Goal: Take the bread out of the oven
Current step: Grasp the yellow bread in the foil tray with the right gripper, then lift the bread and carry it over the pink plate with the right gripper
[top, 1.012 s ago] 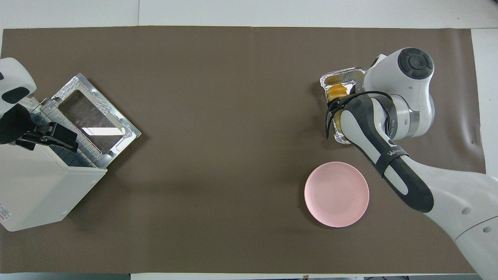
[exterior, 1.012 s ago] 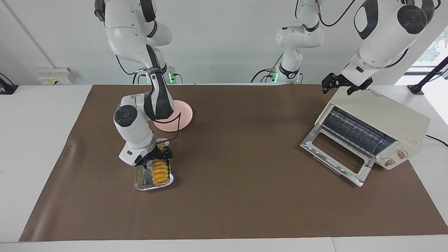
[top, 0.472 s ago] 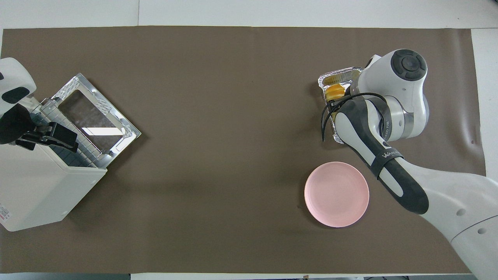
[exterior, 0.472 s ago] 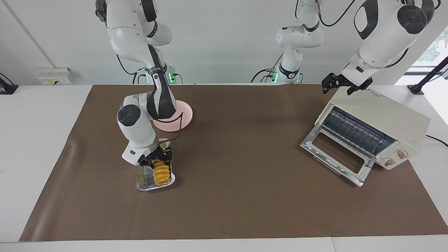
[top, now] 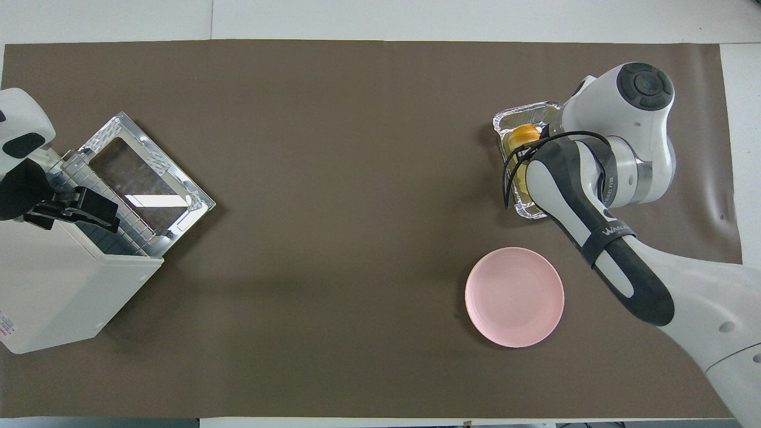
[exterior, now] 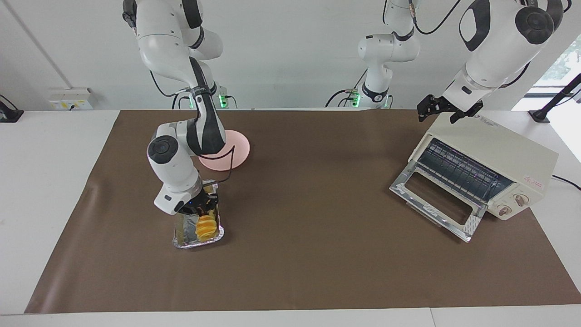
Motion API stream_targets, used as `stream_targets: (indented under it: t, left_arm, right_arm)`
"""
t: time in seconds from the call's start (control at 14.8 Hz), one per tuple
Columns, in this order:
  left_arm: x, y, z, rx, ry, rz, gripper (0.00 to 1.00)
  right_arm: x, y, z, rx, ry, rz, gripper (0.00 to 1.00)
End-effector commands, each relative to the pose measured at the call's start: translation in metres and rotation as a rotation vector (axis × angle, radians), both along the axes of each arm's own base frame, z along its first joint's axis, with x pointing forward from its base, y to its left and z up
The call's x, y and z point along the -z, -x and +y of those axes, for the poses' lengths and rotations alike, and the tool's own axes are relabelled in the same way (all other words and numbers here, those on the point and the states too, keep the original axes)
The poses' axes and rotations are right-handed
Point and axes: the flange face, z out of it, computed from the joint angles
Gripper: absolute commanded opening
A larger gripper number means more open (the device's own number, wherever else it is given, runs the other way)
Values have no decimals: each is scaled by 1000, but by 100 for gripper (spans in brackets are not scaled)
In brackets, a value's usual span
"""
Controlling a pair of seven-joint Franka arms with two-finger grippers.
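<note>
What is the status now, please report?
Right gripper down on the bread in the foil tray. Left gripper waits over the oven, door open. Nothing in the way.

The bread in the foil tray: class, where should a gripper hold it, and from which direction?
Grip the bread across its narrow middle, coming from above: it lies lengthwise in the foil tray, whose raised walls block its sides. The right gripper is already over it.

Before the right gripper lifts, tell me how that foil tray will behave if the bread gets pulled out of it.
The foil tray looks thin and crinkled, so it is probably light and may lift or slide with the bread. Its walls would likely dent under the right gripper above it. Nothing holds it down: the left gripper waits over the oven.
</note>
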Motion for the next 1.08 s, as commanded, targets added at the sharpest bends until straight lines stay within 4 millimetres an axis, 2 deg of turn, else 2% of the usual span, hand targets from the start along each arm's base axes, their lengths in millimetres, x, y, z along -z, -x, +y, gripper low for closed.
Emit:
stream_targets:
  t: [0.0,0.13,0.27,0.4,0.54,0.74,0.81,1.01]
  left_arm:
    - [-4,3,3,4,-8,-17,100]
    - [-4,3,3,4,-8,-17,100]
    - [-4,3,3,4,-8,-17,100]
    - [-4,3,3,4,-8,-17,100]
    - [-4,3,3,4,-8,-17,100]
    - [-4,3,3,4,-8,-17,100]
    - [-4,3,3,4,-8,-17,100]
    - [-4,3,3,4,-8,-17,100]
  right_arm:
    - [-53,3,-1,5,5,14,0]
    - [-89,18,0,17,8,23,0]
    - [-121,42,0,61,23,82,0]
    - [-133,75,0,63,44,193,0]
    - [-122,115,3,69,51,258,0]
    - [-80,167,14,89,30,278,0]
    - [-70,178,17,99,22,271,0]
    - [-44,211,48,109,25,224,0]
